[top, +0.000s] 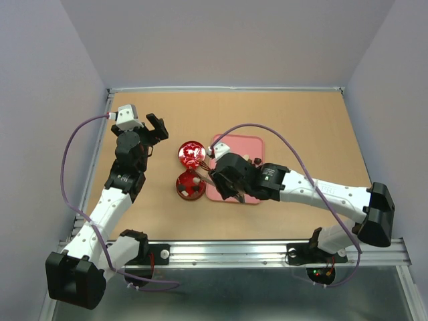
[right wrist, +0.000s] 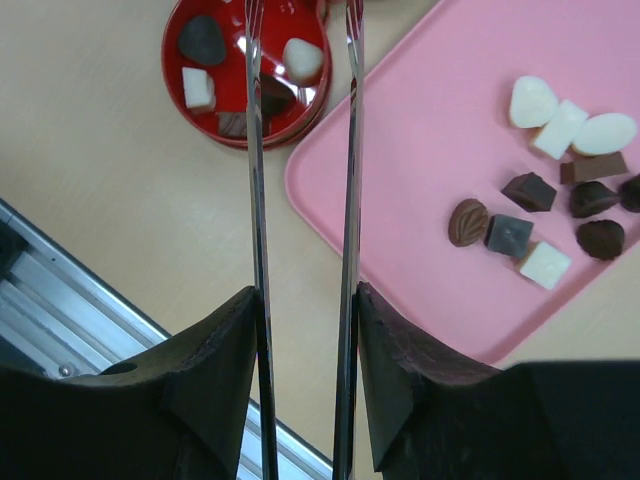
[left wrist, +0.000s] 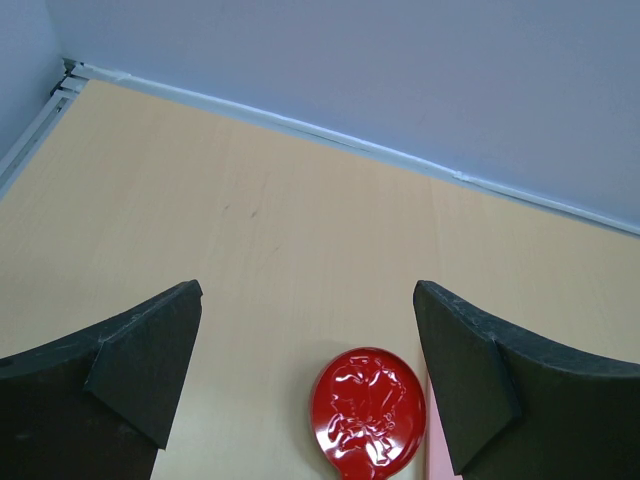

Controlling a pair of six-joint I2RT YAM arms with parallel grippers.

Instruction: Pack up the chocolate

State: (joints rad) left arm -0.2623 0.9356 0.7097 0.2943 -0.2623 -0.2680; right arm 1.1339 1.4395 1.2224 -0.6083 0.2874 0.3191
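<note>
**Right gripper** (right wrist: 305,300): matte black, rough-textured fingers clamped on thin polished-metal tweezers (right wrist: 256,180). The blades run parallel w/ a narrow gap, tips over the red tin (right wrist: 300,118).

**Left gripper** (left wrist: 308,300): jaws wide apart, holding nothing, above bare table near the lid (left wrist: 368,410).

**Chocolate** (right wrist: 528,190): most pcs lie loose on the pink tray (right wrist: 420,200), clustered toward one side. They are dark brown chunks, cream-white blocks and rounded shapes, plus one ribbed brown oval. Several more pcs (dark, cream, mid-brown) sit inside the tin.

**Tin:** round, shallow, glossy red, just beside the tray edge.

**Lid:** round, glossy red, embossed relief facing up, flat on the table beside the tin.

**Tray:** rect., rounded corners, smooth low rim.

**Table** (top: 301,120): tan, fine-grained board w/ pale edge strip.

**Walls** (top: 221,40): plain grey-lilac on three sides.

**Rail** (top: 234,253): aluminium, along the near edge.
</note>
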